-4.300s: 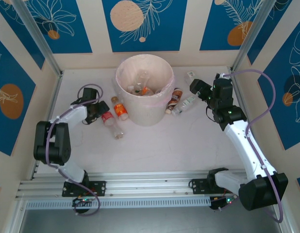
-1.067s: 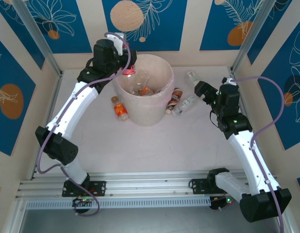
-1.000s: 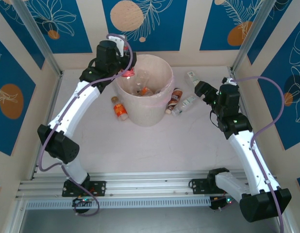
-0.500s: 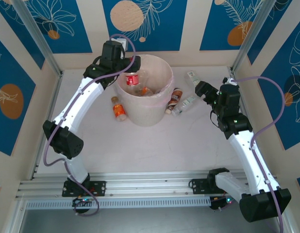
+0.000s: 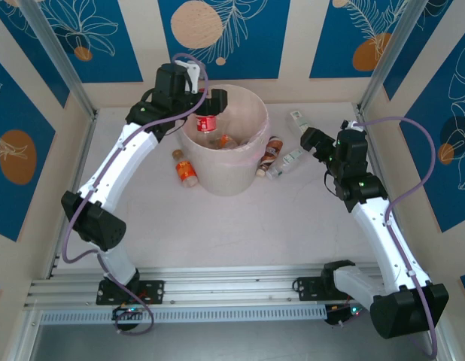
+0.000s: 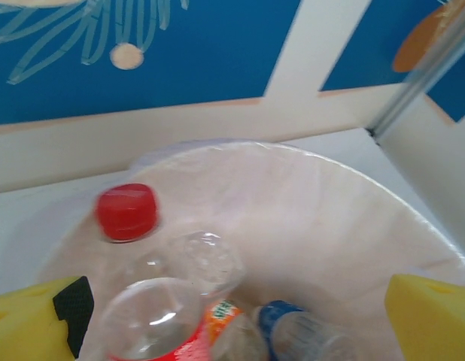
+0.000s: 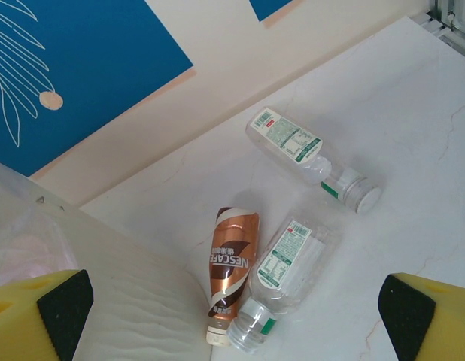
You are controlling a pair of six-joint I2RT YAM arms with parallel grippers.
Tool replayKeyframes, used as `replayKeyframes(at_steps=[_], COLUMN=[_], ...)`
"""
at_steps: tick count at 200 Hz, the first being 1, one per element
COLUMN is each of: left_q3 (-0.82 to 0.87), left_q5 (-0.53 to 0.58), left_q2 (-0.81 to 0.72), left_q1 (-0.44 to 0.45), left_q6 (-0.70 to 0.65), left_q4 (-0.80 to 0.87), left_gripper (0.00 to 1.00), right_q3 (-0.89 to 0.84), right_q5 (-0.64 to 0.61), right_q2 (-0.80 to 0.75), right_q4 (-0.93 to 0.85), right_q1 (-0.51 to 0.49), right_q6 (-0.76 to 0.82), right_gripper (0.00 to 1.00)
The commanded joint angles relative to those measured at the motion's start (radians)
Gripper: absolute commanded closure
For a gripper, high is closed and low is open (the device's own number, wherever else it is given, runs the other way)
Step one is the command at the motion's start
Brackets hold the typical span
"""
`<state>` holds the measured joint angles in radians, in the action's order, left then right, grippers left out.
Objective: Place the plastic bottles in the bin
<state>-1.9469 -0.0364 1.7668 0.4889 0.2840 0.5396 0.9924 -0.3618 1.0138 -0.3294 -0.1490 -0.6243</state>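
Pale pink-cream bin (image 5: 226, 174) on the desk (image 5: 247, 226), left tool (image 5: 206, 105) over its mouth, right tool (image 5: 308, 138) facing bottles beside it.
The left tool hangs with pads spread wide, gripping nothing; a red-capped bottle (image 6: 127, 212) sits loose beneath, inside the bin. The right tool, wide and empty too, faces three just right of the bin: brown bottle (image 7: 231, 259) and clear bottle (image 7: 281, 271) touching, long axes and caps pointing back toward it, a third bottle (image 7: 304, 150) apart, lying slantwise. Likely the right arm's job; the orange-labelled bottle (image 5: 186, 170) left of the bin sits nearer the left arm.
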Motion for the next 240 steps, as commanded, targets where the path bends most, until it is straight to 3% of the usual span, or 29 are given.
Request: replayKeyframes(at_steps=[1,58,109,140,185,240], left_q3=[-0.041,-0.207,-0.201,-0.114,0.132,0.429], left_q5=[-0.098,-0.106,-0.212,-0.249,-0.077,0.167], left_q2=[0.075,0.239,0.155,0.051,-0.160,-0.425], left_q1=[0.024,0.030,0.039,0.039,0.037,0.027], left_q6=[0.059,0.085,0.063,0.066,0.048,0.036], left_q4=[-0.008,0.103,0.069,-0.008,-0.137,-0.238], left_gripper=[0.00,0.00,0.00,0.00,0.00,0.00], right_q3=[-0.008,0.000,-0.030,-0.041,-0.027,-0.018], right_q5=[-0.003,-0.013,-0.021,0.018,0.093,0.056], right_q2=[-0.004,0.000,0.002,0.010,0.054,0.157], right_q4=[0.012,-0.019,0.014,0.053,0.060,0.069], right_q1=[0.003,0.005,0.006,0.006,0.005,0.008], right_q6=[0.027,0.034,0.065,0.080,0.090,0.071], right_gripper=[0.01,0.00,0.00,0.00,0.00,0.01])
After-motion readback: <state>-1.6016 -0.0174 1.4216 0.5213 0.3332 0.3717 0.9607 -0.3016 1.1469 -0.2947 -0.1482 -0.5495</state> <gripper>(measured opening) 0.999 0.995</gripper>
